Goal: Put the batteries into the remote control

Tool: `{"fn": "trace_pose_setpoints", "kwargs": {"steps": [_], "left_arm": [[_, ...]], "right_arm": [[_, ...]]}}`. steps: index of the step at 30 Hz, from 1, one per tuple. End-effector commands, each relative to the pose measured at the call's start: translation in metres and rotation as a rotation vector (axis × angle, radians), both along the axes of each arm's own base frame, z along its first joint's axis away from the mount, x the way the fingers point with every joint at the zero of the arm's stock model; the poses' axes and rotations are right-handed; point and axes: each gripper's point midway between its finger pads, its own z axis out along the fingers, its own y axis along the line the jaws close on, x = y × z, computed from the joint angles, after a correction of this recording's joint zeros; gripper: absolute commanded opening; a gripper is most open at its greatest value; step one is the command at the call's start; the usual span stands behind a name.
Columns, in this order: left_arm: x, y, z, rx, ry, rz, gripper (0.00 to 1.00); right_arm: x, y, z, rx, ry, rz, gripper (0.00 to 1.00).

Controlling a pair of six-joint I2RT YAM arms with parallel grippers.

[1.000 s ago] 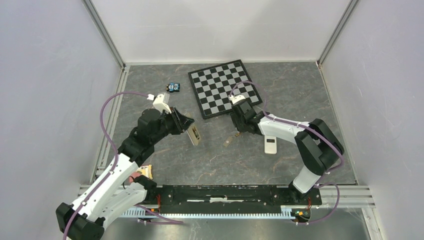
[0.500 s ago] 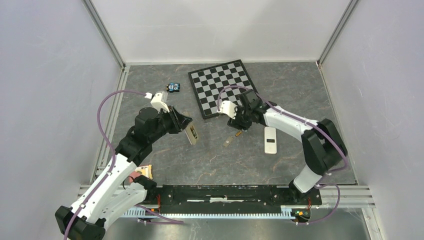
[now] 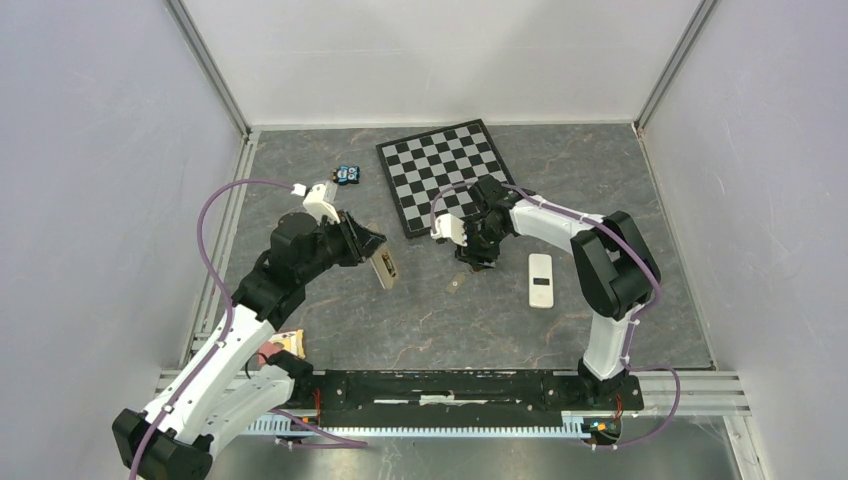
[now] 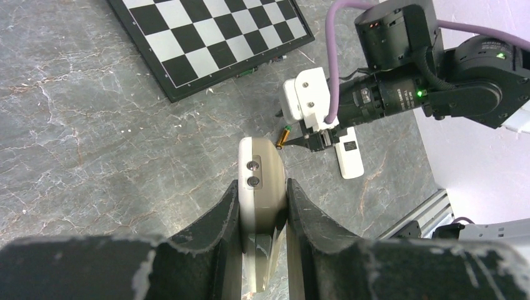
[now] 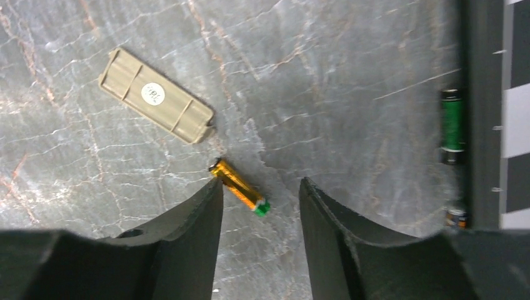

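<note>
My left gripper (image 4: pixel 262 187) is shut on the remote control (image 4: pixel 261 172), holding it on edge above the table with the tan back to the right; the remote (image 3: pixel 385 268) and gripper (image 3: pixel 375 255) also show from above. Open jaws of my right gripper (image 5: pixel 259 184) hang low over a gold battery (image 5: pixel 239 186) with a green end. It lies slantwise on the table, its gold end touching one fingertip (image 5: pixel 212 190). That battery (image 4: pixel 283 136) shows just in front of the right gripper (image 3: pixel 478 262). A second, green and dark battery (image 5: pixel 452 125) lies against the chessboard's edge.
A tan battery cover (image 5: pixel 156 95) lies beside the gold battery, also seen from above (image 3: pixel 457 283). A plain white slab (image 3: pixel 540 279) with a dark slot lies right of it. The chessboard (image 3: pixel 450 175) is behind, a small blue object (image 3: pixel 348 174) at the back left.
The right wrist has swung round and shifted left, coming down over the gold battery. The left arm and the remote have stayed still.
</note>
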Motion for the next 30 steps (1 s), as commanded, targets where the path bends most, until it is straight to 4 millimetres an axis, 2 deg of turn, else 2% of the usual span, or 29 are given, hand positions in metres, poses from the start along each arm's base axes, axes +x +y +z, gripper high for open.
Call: {"fn": "trace_pose_setpoints", "kwargs": {"steps": [1, 8, 12, 15, 18, 24, 30], "left_arm": [[0.003, -0.003, 0.023, -0.039, -0.066, -0.017, 0.02], [0.003, -0.001, 0.025, -0.043, -0.070, -0.011, 0.02], [0.003, -0.001, 0.023, -0.045, -0.062, -0.010, 0.02], [0.003, -0.001, 0.020, -0.043, -0.055, -0.008, 0.02], [0.003, -0.001, 0.019, -0.042, -0.054, -0.007, 0.02], [0.005, -0.002, 0.015, -0.051, -0.048, -0.003, 0.02], [0.007, -0.006, 0.013, -0.083, -0.054, -0.005, 0.02]], "right_arm": [[-0.012, -0.001, -0.002, 0.017, 0.033, 0.057, 0.51], [-0.005, -0.013, -0.024, -0.069, 0.074, -0.009, 0.43], [-0.001, -0.016, -0.026, -0.071, 0.035, -0.055, 0.34], [-0.001, -0.017, -0.024, -0.056, 0.021, -0.101, 0.20], [0.010, -0.018, -0.022, -0.057, 0.001, -0.229, 0.01], [0.029, -0.012, -0.017, 0.012, -0.046, -0.458, 0.00], [0.041, -0.006, 0.014, 0.168, -0.121, -0.635, 0.00]]}}
